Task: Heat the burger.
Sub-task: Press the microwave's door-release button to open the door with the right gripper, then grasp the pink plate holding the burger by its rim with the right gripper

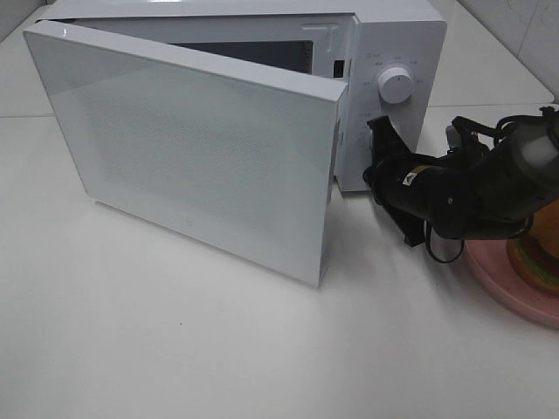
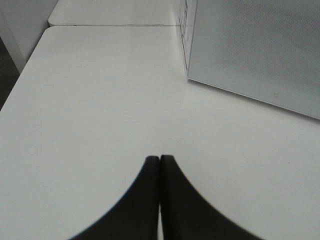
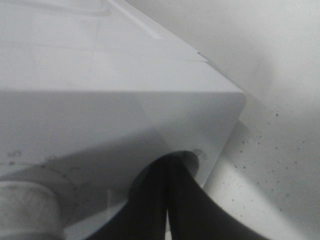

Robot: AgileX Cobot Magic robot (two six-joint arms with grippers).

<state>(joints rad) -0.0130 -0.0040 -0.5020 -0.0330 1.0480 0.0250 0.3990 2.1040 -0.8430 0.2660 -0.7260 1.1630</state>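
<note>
The burger (image 1: 543, 249), with a brown bun and green lettuce, sits on a round pink plate (image 1: 502, 279) at the right edge, partly hidden by my right arm. The white microwave (image 1: 397, 52) stands at the back with its door (image 1: 188, 148) only partly open. My right gripper (image 1: 378, 128) is shut and empty, its tips against the control panel just below the knob (image 1: 395, 85). The right wrist view shows the shut fingertips (image 3: 167, 161) at the panel and the knob (image 3: 25, 205). My left gripper (image 2: 160, 159) is shut and empty over the bare table; the exterior view does not show it.
The open door (image 2: 255, 45) juts far out over the white table (image 1: 175, 332), filling the middle left. A second table surface and a seam run behind the microwave (image 2: 110, 20). The table's left edge (image 2: 12, 85) drops off beside my left gripper.
</note>
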